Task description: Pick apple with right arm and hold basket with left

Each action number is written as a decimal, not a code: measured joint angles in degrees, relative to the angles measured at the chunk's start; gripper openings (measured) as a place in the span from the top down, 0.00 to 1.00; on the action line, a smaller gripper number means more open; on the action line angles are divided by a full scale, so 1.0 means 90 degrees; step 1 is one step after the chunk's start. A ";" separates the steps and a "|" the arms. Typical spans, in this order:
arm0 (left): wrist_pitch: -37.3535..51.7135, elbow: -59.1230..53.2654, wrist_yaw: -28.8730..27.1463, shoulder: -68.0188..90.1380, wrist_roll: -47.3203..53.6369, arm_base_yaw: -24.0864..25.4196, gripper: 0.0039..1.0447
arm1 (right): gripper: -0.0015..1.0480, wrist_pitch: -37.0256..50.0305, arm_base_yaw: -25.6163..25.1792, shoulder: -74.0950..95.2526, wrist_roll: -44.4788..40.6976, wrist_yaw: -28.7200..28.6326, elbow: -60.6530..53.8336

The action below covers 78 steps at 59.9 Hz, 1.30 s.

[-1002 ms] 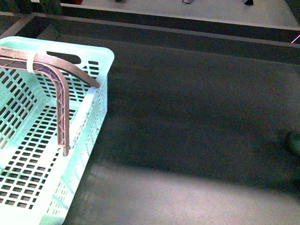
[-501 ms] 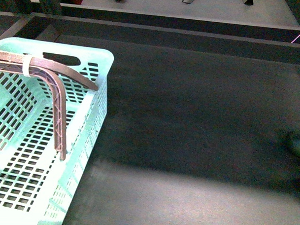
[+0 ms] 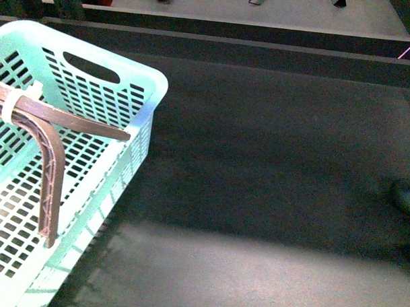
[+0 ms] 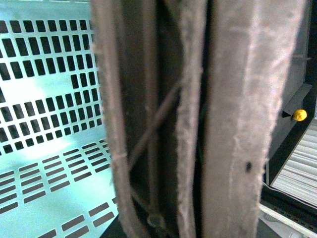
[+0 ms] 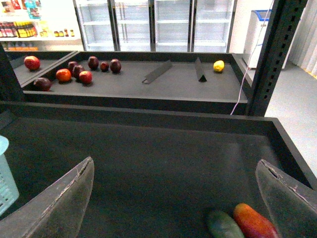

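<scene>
Apple (image 5: 253,222) is lying at about 4 o'clock on the table (image 3: 258,162), right beside a green fruit (image 5: 222,225), nearer the right gripper (image 5: 174,162), which is hanging wide open and empty, while the basket (image 3: 101,53) is sitting at 8 o'clock, with the left gripper holding its handle.

The work surface is a dark grey table (image 3: 272,162) with a raised rim (image 5: 148,116) along its far edge. A band of pale light (image 3: 254,276) crosses the near part of the table. Beyond the rim stands a second dark tray (image 5: 173,89) holding two slanted metal dividers (image 5: 157,72). A black perforated post (image 5: 272,54) rises at the right, with a white cable (image 5: 246,69) beside it. Glass-door refrigerators (image 5: 173,22) line the far wall. Stocked shelves (image 5: 25,29) stand far left, and a white chest freezer (image 5: 260,29) stands far right. The floor (image 5: 292,99) is grey.
</scene>
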 joint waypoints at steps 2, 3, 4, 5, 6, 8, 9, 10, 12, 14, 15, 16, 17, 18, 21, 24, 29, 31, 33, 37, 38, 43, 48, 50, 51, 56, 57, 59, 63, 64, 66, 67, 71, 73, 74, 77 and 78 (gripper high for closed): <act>-0.0085 -0.0012 0.0007 -0.0160 0.0053 -0.0022 0.85 | 0.08 0.0000 0.0000 0.0000 -0.0002 0.0000 0.0000; -0.0143 -0.0015 0.0007 -0.0267 0.0083 -0.0034 0.85 | 0.08 0.0000 0.0000 0.0000 0.0000 0.0000 0.0000; -0.0204 -0.0015 0.0005 -0.0369 0.0100 -0.0056 0.85 | 0.08 0.0000 0.0000 0.0000 -0.0002 0.0000 0.0000; -0.0267 -0.0012 -0.0005 -0.0466 0.0124 -0.0085 0.85 | 0.08 0.0000 0.0000 0.0000 0.0000 0.0000 0.0000; -0.0333 -0.0012 -0.0024 -0.0563 0.0153 -0.0126 0.85 | 0.08 0.0000 0.0000 0.0000 -0.0002 0.0000 0.0000; -0.0427 -0.0002 -0.0063 -0.0687 0.0187 -0.0206 0.85 | 0.08 0.0000 0.0000 0.0000 -0.0002 0.0000 0.0000; -0.0461 0.0005 -0.0070 -0.0724 0.0199 -0.0238 0.85 | 0.08 0.0000 0.0000 0.0000 0.0000 0.0000 0.0000; -0.0525 0.0027 -0.0087 -0.0782 0.0226 -0.0306 0.85 | 0.08 0.0000 0.0000 0.0000 -0.0002 0.0000 0.0000; -0.0612 0.0078 -0.0114 -0.0848 0.0257 -0.0423 0.85 | 0.08 0.0000 0.0000 0.0000 0.0000 0.0000 0.0000; -0.0678 0.0136 -0.0131 -0.0882 0.0272 -0.0559 0.85 | 0.08 0.0000 0.0000 0.0000 -0.0002 0.0000 0.0000; -0.0716 0.0187 -0.0136 -0.0889 0.0282 -0.0656 0.85 | 0.08 0.0000 0.0000 0.0000 0.0000 0.0000 0.0000; -0.0748 0.0243 -0.0141 -0.0894 0.0282 -0.0760 0.85 | 0.08 0.0000 0.0000 0.0000 0.0000 0.0000 0.0000; -0.0784 0.0301 -0.0158 -0.0894 0.0274 -0.0867 0.85 | 0.08 0.0000 0.0000 0.0000 0.0000 0.0000 0.0000; -0.0823 0.0359 -0.0175 -0.0894 0.0262 -0.0979 0.85 | 0.08 0.0000 0.0000 0.0000 -0.0002 0.0000 0.0000; -0.0894 0.0483 -0.0221 -0.0877 0.0243 -0.1205 0.85 | 0.08 0.0000 0.0000 0.0000 -0.0002 0.0000 0.0000; -0.0928 0.0656 -0.0250 -0.0826 0.0204 -0.1477 0.85 | 0.08 0.0000 0.0000 0.0000 -0.0002 0.0000 0.0000; -0.0937 0.0930 -0.0325 -0.0702 0.0131 -0.1834 0.85 | 0.08 0.0000 0.0000 0.0000 0.0000 0.0000 0.0000; -0.0954 0.1059 -0.0372 -0.0629 0.0092 -0.1987 0.85 | 0.08 0.0000 0.0000 0.0000 0.0000 0.0000 0.0000; -0.0974 0.1185 -0.0410 -0.0551 0.0073 -0.2135 0.85 | 0.08 0.0000 0.0000 0.0000 -0.0002 0.0000 0.0000; -0.0991 0.1411 -0.0491 -0.0379 0.0024 -0.2436 0.85 | 0.08 0.0000 0.0000 0.0000 0.0000 0.0000 0.0000; -0.0996 0.1445 -0.0508 -0.0355 0.0007 -0.2487 0.85 | 0.08 0.0000 0.0000 0.0000 0.0000 0.0000 0.0000; -0.1015 0.1678 -0.0566 -0.0165 -0.0078 -0.2905 0.85 | 0.08 0.0000 0.0000 0.0000 0.0000 0.0000 0.0000; -0.1066 0.1853 -0.0578 -0.0012 -0.0117 -0.3276 0.85 | 0.08 0.0000 0.0000 0.0000 -0.0002 0.0000 0.0000; -0.1095 0.1911 -0.0590 0.0039 -0.0134 -0.3439 0.85 | 0.08 0.0000 0.0000 0.0000 0.0000 0.0000 0.0000; -0.1103 0.1928 -0.0597 0.0056 -0.0134 -0.3495 0.85 | 0.08 0.0000 0.0000 0.0000 0.0000 0.0000 0.0000; -0.1188 0.2074 -0.0646 0.0211 -0.0138 -0.3966 0.85 | 0.08 0.0000 0.0000 0.0000 0.0000 0.0000 0.0000; -0.1202 0.2108 -0.0661 0.0243 -0.0141 -0.4061 0.85 | 0.08 0.0000 0.0000 0.0000 0.0000 0.0000 0.0000; -0.1222 0.2178 -0.0673 0.0316 -0.0141 -0.4238 0.85 | 0.08 0.0000 0.0000 0.0000 0.0000 0.0000 0.0000; -0.1260 0.2353 -0.0690 0.0464 -0.0143 -0.4578 0.85 | 0.08 0.0000 0.0000 0.0000 -0.0002 0.0000 0.0000; -0.1265 0.2390 -0.0687 0.0503 -0.0141 -0.4639 0.85 | 0.08 0.0000 0.0000 0.0000 -0.0002 0.0000 0.0000; -0.1273 0.2475 -0.0685 0.0563 -0.0146 -0.4784 0.85 | 0.08 0.0000 0.0000 0.0000 0.0000 0.0000 0.0000; -0.1273 0.2487 -0.0685 0.0580 -0.0148 -0.4811 0.85 | 0.08 0.0000 0.0000 0.0000 -0.0002 0.0000 0.0000; -0.1275 0.2586 -0.0685 0.0658 -0.0148 -0.5010 0.85 | 0.08 0.0000 0.0000 0.0000 -0.0002 0.0000 0.0000; -0.1275 0.2623 -0.0680 0.0682 -0.0146 -0.5107 0.85 | 0.08 0.0000 0.0000 0.0000 0.0000 0.0000 0.0000; -0.1275 0.2637 -0.0678 0.0695 -0.0148 -0.5136 0.85 | 0.08 0.0000 0.0000 0.0000 -0.0002 0.0000 0.0000; -0.1275 0.2664 -0.0663 0.0719 -0.0146 -0.5185 0.85 | 0.08 0.0000 0.0000 0.0000 -0.0002 0.0000 0.0000; -0.1275 0.2674 -0.0661 0.0731 -0.0146 -0.5202 0.85 | 0.08 0.0000 0.0000 0.0000 0.0000 0.0000 0.0000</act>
